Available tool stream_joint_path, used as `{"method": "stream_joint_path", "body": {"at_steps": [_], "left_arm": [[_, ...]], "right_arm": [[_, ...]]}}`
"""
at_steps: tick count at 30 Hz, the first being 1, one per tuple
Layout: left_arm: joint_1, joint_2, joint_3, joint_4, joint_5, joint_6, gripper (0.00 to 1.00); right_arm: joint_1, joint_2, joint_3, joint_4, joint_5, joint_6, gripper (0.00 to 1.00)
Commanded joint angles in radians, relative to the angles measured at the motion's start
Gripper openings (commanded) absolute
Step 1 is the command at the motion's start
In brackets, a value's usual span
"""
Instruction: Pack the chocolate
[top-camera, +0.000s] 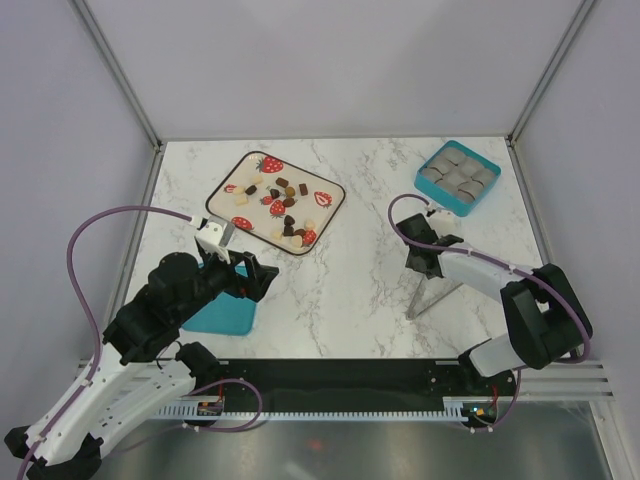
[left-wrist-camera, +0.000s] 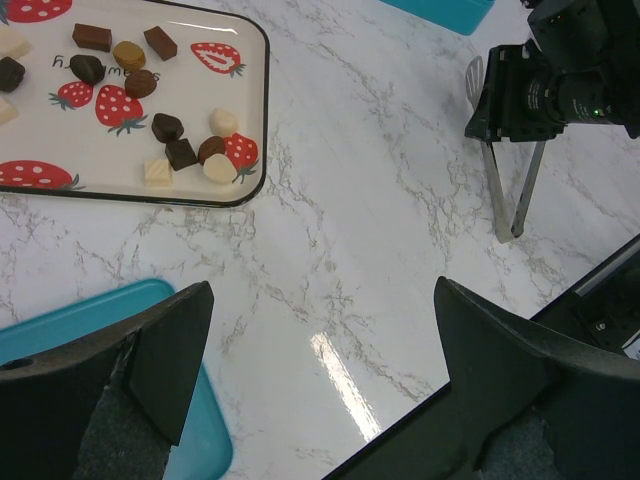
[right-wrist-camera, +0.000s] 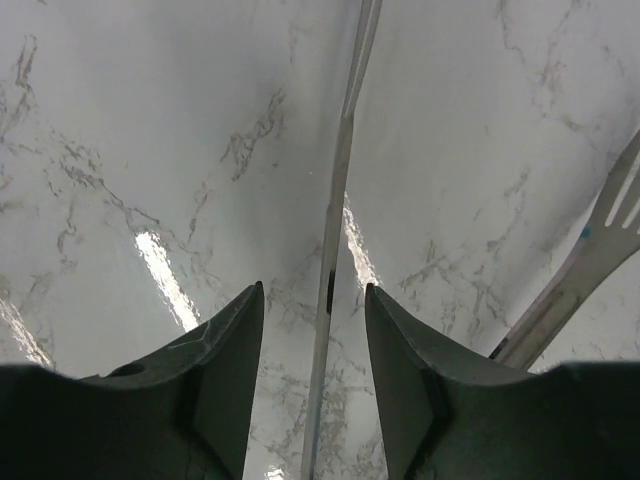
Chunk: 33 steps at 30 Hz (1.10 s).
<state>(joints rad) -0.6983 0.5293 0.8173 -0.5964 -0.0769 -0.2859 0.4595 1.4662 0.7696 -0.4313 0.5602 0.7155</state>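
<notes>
Several small chocolate pieces, dark brown, light brown and cream-white, lie on a white tray with red strawberry prints; they also show in the left wrist view. A teal box with grey compartments stands at the back right. Metal tongs lie on the marble. My right gripper is open just above them, with one tong arm running between the fingers untouched. My left gripper is open and empty, held over the table near the teal lid.
The tongs' second arm lies to the right of my right gripper. The teal lid's corner sits by my left finger. The table's front edge is close. The left arm's purple cable loops over the table's left side.
</notes>
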Motion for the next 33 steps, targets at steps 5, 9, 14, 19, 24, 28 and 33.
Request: {"method": "stream_joint_path", "body": {"at_steps": [5,9,14,19,24,28,33], "left_arm": [[-0.004,0.005,0.003,0.02,-0.009,0.024,1.0],[-0.004,0.012,0.003,0.02,-0.011,0.024,1.0],[-0.004,0.017,0.005,0.02,-0.014,0.024,1.0],[-0.003,0.02,0.003,0.02,-0.017,0.022,1.0],[-0.004,0.024,0.003,0.018,-0.017,0.022,1.0],[-0.003,0.024,0.003,0.02,-0.017,0.024,1.0],[-0.004,0.026,0.003,0.02,-0.014,0.024,1.0]], "right_arm": [[0.004,0.02,-0.026,0.138,-0.166,-0.132,0.44],[0.066,0.01,-0.041,0.196,-0.209,-0.197,0.36],[0.162,0.034,-0.015,0.229,-0.207,-0.273,0.24],[0.243,0.06,0.011,0.238,-0.213,-0.314,0.2],[0.294,0.065,0.016,0.249,-0.235,-0.349,0.2],[0.303,0.046,0.033,0.194,-0.2,-0.311,0.31],[0.303,-0.009,0.085,0.051,-0.103,-0.202,0.82]]}}
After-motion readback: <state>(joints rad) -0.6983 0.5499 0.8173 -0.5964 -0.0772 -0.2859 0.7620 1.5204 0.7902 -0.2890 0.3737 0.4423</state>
